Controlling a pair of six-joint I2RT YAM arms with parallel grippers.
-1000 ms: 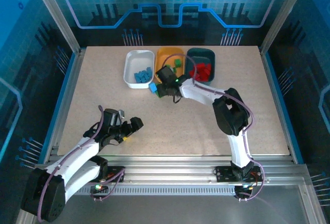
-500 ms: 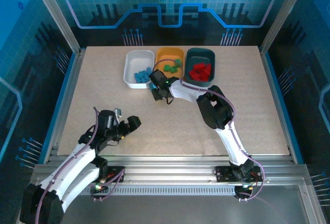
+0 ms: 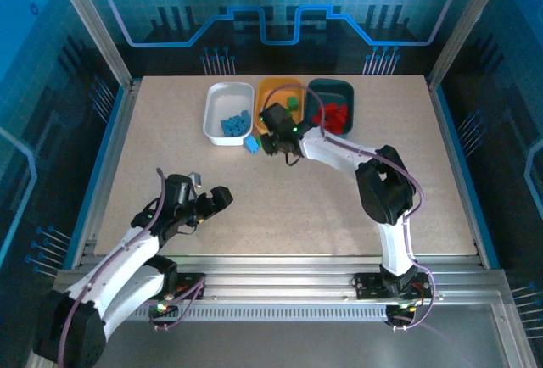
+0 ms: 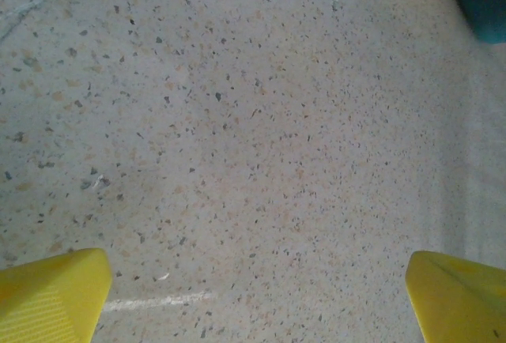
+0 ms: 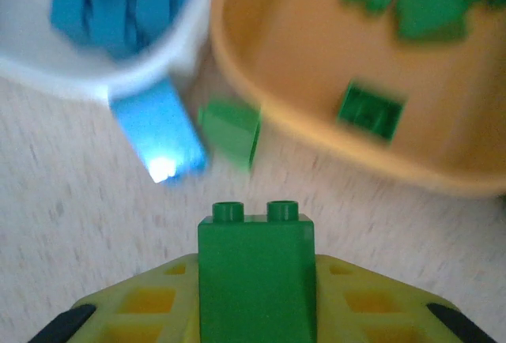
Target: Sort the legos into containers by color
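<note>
The right gripper (image 5: 254, 311), clamped on a green brick (image 5: 254, 268), is hovering just short of the orange-yellow tray (image 5: 316, 66), so it is likely delivering green and needing to clear the rim before releasing, while the left gripper (image 4: 253, 295) is hanging, fingers apart, over the table (image 4: 253, 122).
</note>
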